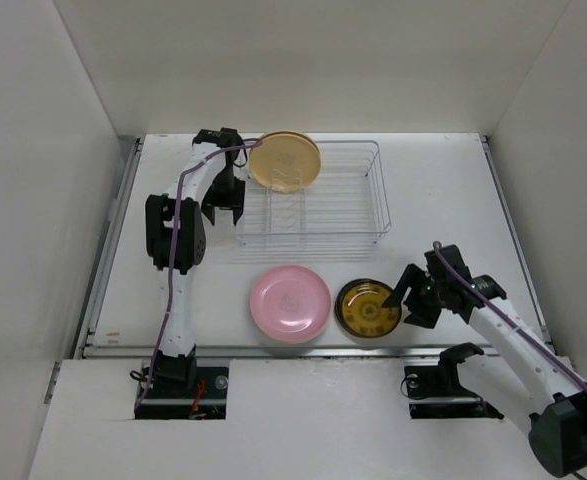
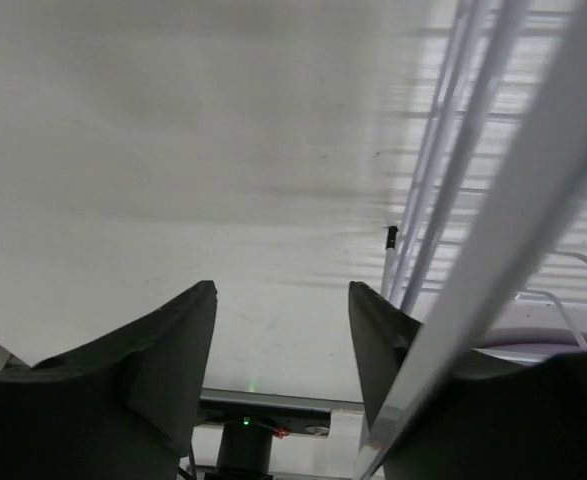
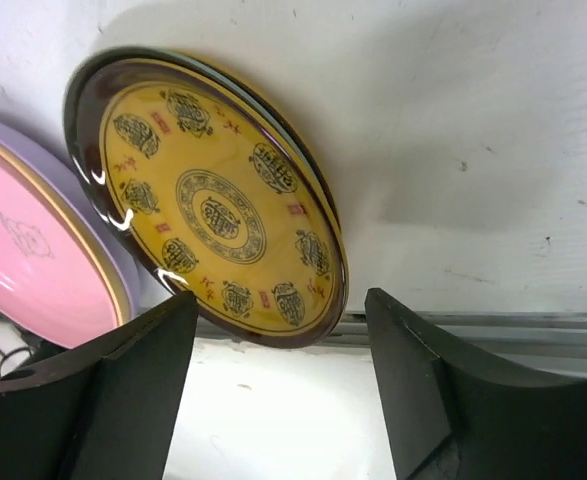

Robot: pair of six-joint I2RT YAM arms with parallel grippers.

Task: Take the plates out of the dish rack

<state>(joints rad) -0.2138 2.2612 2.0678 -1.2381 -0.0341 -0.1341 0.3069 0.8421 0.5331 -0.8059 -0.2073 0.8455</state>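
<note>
The dish rack [image 1: 318,205] of thin white wire stands at the back middle of the table. One pale yellow plate [image 1: 285,162] stands upright at its left end. A pink plate [image 1: 289,302] and a small amber-brown plate [image 1: 367,307] lie flat side by side near the table's front edge. My left gripper [image 1: 224,208] hangs just outside the rack's left side, open, with only bare table between its fingers [image 2: 178,350]; rack wires [image 2: 435,170] run past on its right. My right gripper [image 1: 405,296] sits just right of the amber-brown plate [image 3: 208,200], open and apart from it. The pink plate [image 3: 28,260] shows at that view's left.
White walls close the table in on the left, right and back. A metal strip [image 1: 303,348] runs along the front edge just in front of the two flat plates. The arm bases [image 1: 178,385] sit below it.
</note>
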